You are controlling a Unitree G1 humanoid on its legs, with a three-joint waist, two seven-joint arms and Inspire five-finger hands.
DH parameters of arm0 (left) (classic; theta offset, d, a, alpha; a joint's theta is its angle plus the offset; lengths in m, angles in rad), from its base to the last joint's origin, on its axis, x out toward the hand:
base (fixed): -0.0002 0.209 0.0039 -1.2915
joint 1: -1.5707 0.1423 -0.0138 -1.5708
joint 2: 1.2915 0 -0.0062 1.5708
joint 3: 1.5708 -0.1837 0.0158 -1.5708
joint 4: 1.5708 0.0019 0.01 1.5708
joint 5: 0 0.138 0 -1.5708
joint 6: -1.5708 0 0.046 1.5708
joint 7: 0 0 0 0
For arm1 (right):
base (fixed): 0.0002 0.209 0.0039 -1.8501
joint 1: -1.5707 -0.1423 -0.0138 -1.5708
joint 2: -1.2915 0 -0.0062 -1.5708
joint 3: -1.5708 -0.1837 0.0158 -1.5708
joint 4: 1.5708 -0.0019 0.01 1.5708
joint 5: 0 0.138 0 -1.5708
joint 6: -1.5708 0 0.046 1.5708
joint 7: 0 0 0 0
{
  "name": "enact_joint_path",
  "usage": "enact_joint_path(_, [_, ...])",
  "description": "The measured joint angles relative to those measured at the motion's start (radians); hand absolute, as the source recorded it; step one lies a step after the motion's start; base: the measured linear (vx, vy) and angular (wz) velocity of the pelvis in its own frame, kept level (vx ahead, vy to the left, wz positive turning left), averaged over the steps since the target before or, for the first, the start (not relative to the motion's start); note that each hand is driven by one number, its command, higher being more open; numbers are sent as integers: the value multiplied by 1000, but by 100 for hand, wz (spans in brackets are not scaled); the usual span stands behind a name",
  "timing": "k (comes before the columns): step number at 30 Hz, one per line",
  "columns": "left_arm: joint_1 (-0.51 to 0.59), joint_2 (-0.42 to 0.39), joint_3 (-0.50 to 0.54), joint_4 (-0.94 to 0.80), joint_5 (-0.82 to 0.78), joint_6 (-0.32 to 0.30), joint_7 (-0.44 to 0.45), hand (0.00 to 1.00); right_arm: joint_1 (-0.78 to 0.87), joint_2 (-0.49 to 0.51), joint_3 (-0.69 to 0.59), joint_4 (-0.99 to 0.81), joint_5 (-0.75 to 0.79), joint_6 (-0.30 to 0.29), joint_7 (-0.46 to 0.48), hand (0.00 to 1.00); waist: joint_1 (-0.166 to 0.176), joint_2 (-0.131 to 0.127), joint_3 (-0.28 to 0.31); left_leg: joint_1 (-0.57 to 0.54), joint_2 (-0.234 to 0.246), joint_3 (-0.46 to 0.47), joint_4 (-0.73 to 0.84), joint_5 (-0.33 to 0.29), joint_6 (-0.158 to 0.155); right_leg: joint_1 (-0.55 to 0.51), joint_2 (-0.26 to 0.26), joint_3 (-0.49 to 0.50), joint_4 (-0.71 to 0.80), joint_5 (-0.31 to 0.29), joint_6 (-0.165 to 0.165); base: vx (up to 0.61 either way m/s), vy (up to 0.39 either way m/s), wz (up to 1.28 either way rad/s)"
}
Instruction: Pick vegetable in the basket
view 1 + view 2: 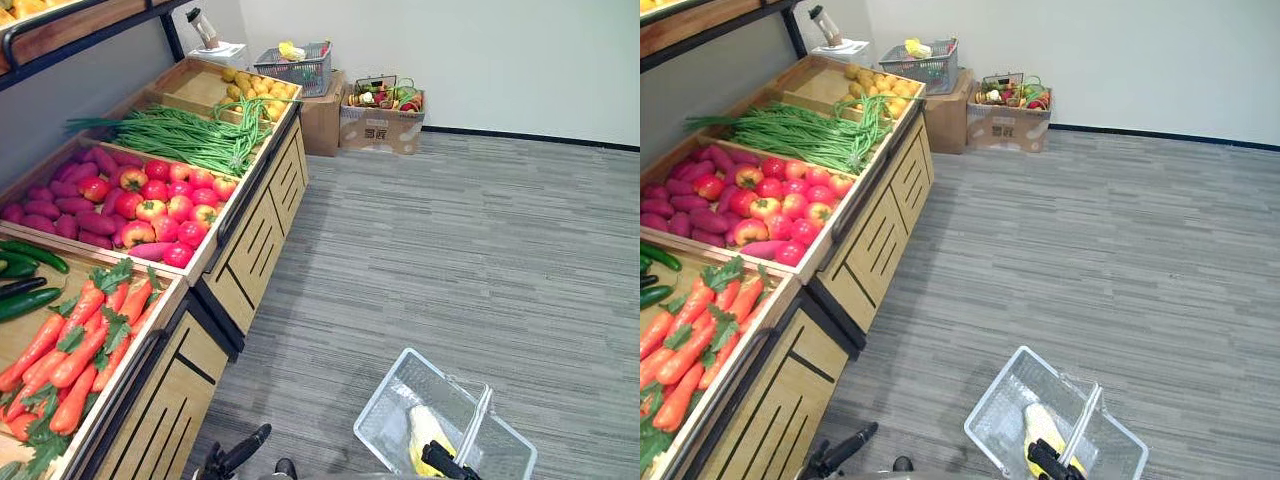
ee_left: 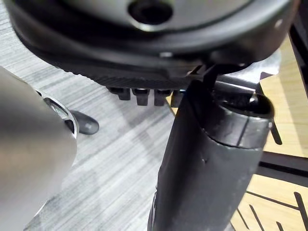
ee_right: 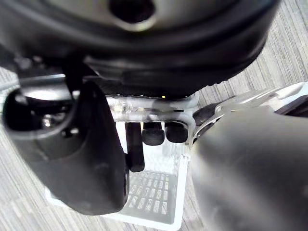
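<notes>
1. Carrots [image 1: 75, 350] lie in the near bin of the stand [image 1: 190, 392], at 8 o'clock, probably the easiest pick.
2. Left hand [image 1: 243, 452], at 6 o'clock beside the stand, has loose, empty fingers, free to pick.
3. Right hand [image 1: 447, 463], at 5 o'clock, curls round the handle [image 1: 479, 415], keeping the basket [image 1: 385, 410] mouth-up; a yellow vegetable [image 1: 425, 432] lies inside.
</notes>
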Motion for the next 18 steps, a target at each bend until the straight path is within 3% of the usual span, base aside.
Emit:
enact_joint_path(4, [-1,16,-44,-10,-21,-6,-1,100,-10,-1,2,-1,-3,2,-1,0,14,-14,6,-3,-15,-14,40,-51,22,-15,-36,-26,100,-50,70,55,54,14])
enact_joint_path(6, [8,16,-60,-12,-35,-14,-1,100,-23,-13,1,-3,-2,-3,-1,0,17,-7,-5,-4,-30,-37,62,-83,41,-90,-87,-42,304,-85,121,76,159,31])
enact_joint_path(7, [11,17,-60,-14,-35,-16,-2,100,-27,-14,0,-3,-1,-4,-1,0,15,-8,-9,-3,-39,-45,61,-88,47,-117,-104,-43,372,-88,126,98,200,49])
enact_joint_path(8, [19,23,-59,-21,-38,-20,-1,100,-35,-13,-1,-4,0,-7,-1,0,17,-22,-13,1,-65,-73,63,-96,61,-171,-146,-35,514,-86,135,106,184,78])
enact_joint_path(10, [25,37,-57,-26,-44,-30,-1,100,-43,-8,-24,-2,1,-16,-1,0,17,-57,-13,25,-112,-148,71,-113,87,-230,-215,-26,734,-31,212,124,141,111])
enact_joint_path(11, [33,42,-58,-27,-41,-36,-1,100,-42,-9,-39,-1,1,-23,-2,0,13,-60,-16,45,-123,-207,79,-128,102,-263,-228,-9,817,-30,199,176,76,127])
enact_joint_path(12, [42,49,-54,-29,-33,-38,1,100,-41,-6,-37,-1,1,-21,0,0,15,-59,-17,49,-116,-249,92,-143,106,-268,-212,2,801,-85,152,218,62,157])
enact_joint_path(14, [59,48,-25,-31,-26,-44,3,100,-38,5,-38,-12,1,-27,2,0,15,-39,-20,49,-88,-335,108,-162,104,-297,-150,29,709,-129,112,226,0,142])
enact_joint_path(15, [69,30,22,-31,-25,-42,8,100,-34,7,-38,-29,1,-27,5,0,14,-9,-18,46,-54,-413,122,-180,97,-324,-85,87,608,-134,102,241,-62,137])
enact_joint_path(17, [73,15,54,-33,-25,-41,12,100,-17,8,-36,-47,4,-28,9,0,14,17,-23,38,-27,-498,142,-207,82,-338,-30,167,484,-130,98,258,-145,160])
enact_joint_path(18, [78,6,76,-45,-27,-41,18,100,-14,13,-16,-49,6,-31,11,0,15,16,-25,28,-21,-567,175,-240,65,-340,1,262,359,-99,106,252,-235,167])
